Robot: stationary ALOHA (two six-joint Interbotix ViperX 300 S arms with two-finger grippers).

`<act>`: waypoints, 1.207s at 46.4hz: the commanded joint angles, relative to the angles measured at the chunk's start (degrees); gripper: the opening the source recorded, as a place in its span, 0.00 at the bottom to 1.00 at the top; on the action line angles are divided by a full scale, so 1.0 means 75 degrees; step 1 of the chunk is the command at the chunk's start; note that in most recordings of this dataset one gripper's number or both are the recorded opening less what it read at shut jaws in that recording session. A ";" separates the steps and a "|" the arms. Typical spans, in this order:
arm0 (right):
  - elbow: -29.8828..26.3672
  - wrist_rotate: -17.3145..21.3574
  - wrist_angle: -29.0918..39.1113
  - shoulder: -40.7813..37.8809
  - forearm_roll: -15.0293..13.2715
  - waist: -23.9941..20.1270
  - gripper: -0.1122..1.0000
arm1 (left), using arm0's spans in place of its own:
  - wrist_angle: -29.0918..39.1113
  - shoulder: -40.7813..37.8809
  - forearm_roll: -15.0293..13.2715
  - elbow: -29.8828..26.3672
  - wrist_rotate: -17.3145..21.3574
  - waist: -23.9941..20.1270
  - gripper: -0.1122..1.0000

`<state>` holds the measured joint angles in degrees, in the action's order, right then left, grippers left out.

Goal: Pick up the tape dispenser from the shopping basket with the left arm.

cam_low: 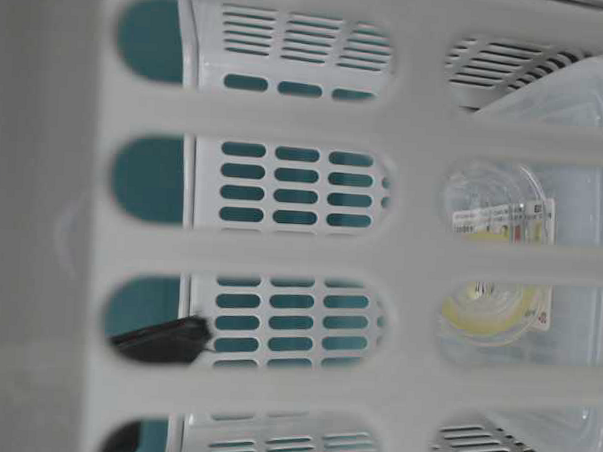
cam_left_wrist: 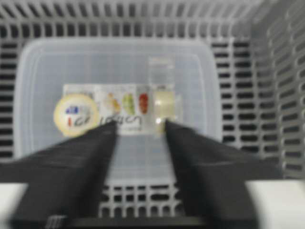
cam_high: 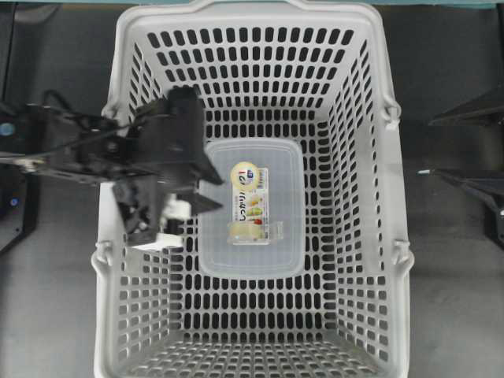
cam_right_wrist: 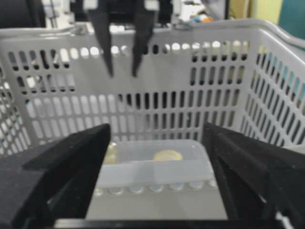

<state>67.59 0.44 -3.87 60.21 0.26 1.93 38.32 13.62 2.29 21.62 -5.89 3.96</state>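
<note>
The tape dispenser (cam_high: 250, 203) is a small clear plastic holder with a roll of pale-yellow tape. It lies flat on a translucent tub (cam_high: 287, 244) in the middle of the light-grey shopping basket (cam_high: 244, 12). My left gripper (cam_high: 219, 193) is open and empty inside the basket, just left of the dispenser and above it. In the left wrist view the open gripper (cam_left_wrist: 139, 125) frames the dispenser (cam_left_wrist: 119, 109) just beyond its tips. My right gripper (cam_high: 427, 147) is open and empty outside the basket's right wall.
The tub (cam_left_wrist: 114, 62) covers the middle of the basket floor. The slotted walls (cam_left_wrist: 281, 71) stand high on all sides. The right wrist view shows the far wall (cam_right_wrist: 190, 62), the tub (cam_right_wrist: 157, 164) and the left gripper's fingers (cam_right_wrist: 106, 43) hanging down. A black finger (cam_low: 161, 340) shows through the lattice.
</note>
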 commanded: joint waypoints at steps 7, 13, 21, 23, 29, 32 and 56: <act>-0.0152 0.0012 -0.0023 0.0047 0.0012 -0.0012 0.77 | 0.0844 -0.0867 0.0023 -0.1008 -0.0164 0.0105 0.88; -0.0141 0.0012 -0.0023 0.0117 0.0023 -0.0012 0.77 | 0.0891 -0.1453 0.0035 -0.1312 -0.0211 0.0176 0.91; -0.0152 0.0012 -0.0012 0.0188 0.0023 -0.0012 0.77 | 0.0914 -0.2074 0.0035 -0.1465 -0.0293 0.0363 0.91; -0.0141 0.0012 -0.0012 0.0188 0.0012 -0.0012 0.77 | 0.0914 -0.2203 0.0023 -0.1441 -0.0328 0.0398 0.91; -0.0141 0.0012 -0.0012 0.0199 0.0023 -0.0012 0.77 | 0.0902 -0.2496 0.0023 -0.1465 -0.0480 0.0469 0.91; -0.0141 0.0012 -0.0012 0.0199 0.0023 -0.0012 0.77 | 0.0879 -0.2637 0.0023 -0.1430 -0.0504 0.0480 0.91; -0.0082 0.0012 -0.0012 0.0199 0.0023 -0.0012 0.77 | 0.1383 -0.2520 0.0023 -0.1781 -0.0445 0.0445 0.36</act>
<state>67.59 0.44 -3.78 62.05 0.35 2.02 47.72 -7.56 2.29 10.99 -9.49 7.38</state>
